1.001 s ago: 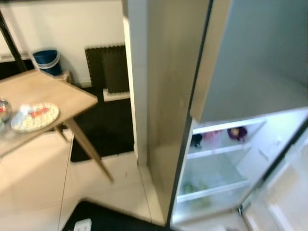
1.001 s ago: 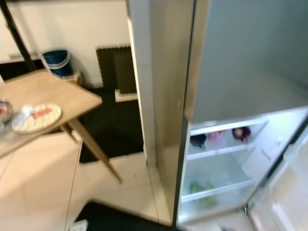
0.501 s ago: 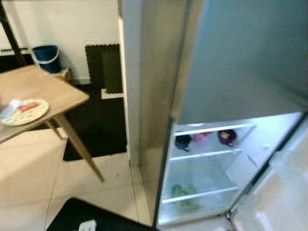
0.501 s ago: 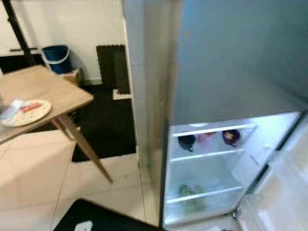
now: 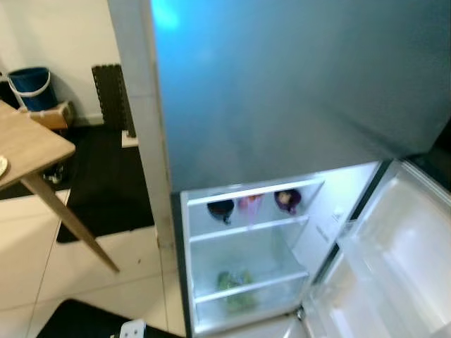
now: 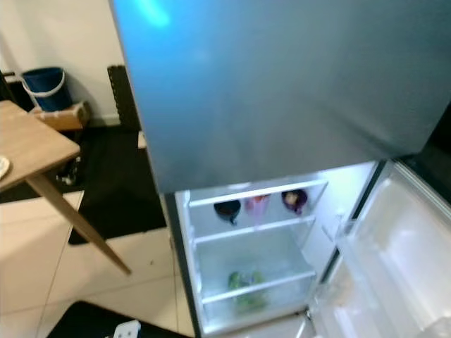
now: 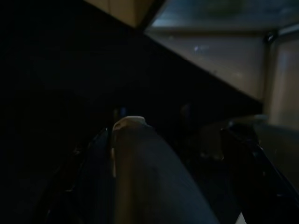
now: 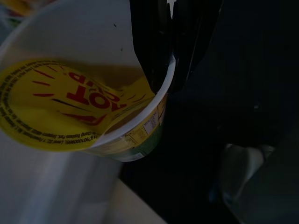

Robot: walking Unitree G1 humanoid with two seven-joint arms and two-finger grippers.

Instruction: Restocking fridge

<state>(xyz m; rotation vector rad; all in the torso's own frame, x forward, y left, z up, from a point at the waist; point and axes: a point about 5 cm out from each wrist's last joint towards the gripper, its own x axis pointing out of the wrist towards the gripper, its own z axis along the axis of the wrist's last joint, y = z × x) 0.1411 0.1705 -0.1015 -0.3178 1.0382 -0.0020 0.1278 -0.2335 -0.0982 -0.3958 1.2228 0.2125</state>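
Two black fingers (image 8: 159, 51) of right gripper (image 8: 170, 58) pinch round, yellow-lidded cup (image 8: 84, 107) rim.

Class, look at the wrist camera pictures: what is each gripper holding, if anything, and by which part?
The right gripper pinches the rim of a white cup with a yellow lid, one finger inside and one outside. The left wrist view is too dark to tell.
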